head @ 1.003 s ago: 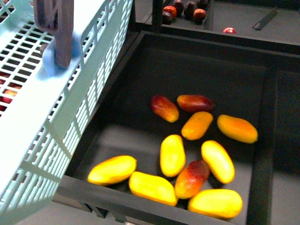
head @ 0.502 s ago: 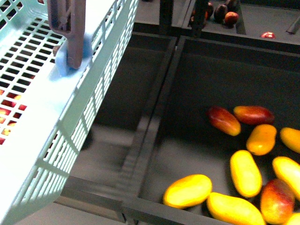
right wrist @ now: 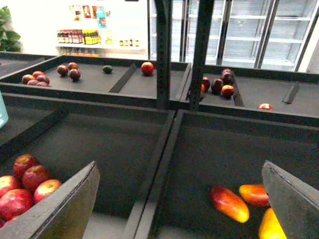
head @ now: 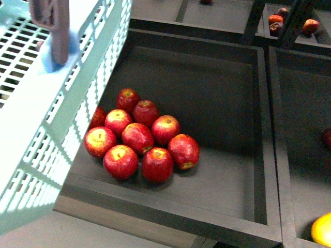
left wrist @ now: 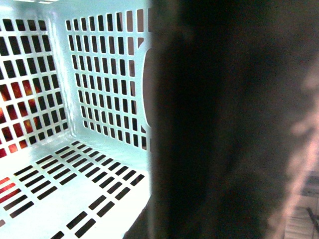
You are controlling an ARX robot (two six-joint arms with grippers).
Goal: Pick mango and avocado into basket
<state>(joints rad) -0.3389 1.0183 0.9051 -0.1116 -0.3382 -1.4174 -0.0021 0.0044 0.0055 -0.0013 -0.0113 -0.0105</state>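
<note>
The basket (head: 77, 103) fills the left of the front view, tilted and raised above the dark bins, with its brown handle (head: 54, 26) standing up at the top. The left wrist view looks into its empty lattice interior. A dark blurred mass covers the rest of that view, so whether the left gripper is apart or together cannot be told.

The right gripper (right wrist: 179, 169) hangs with its fingers (right wrist: 60, 204) spread wide and nothing between them, above the divider between two bins.

Red apples (head: 137, 137) cluster in the bin (head: 217, 93) just beside the basket. Several red (head: 321, 230), orange and yellow mangoes show in the next bin to the right. The avocado (right wrist: 107, 69) lies on a far shelf, well apart from the basket.
</note>
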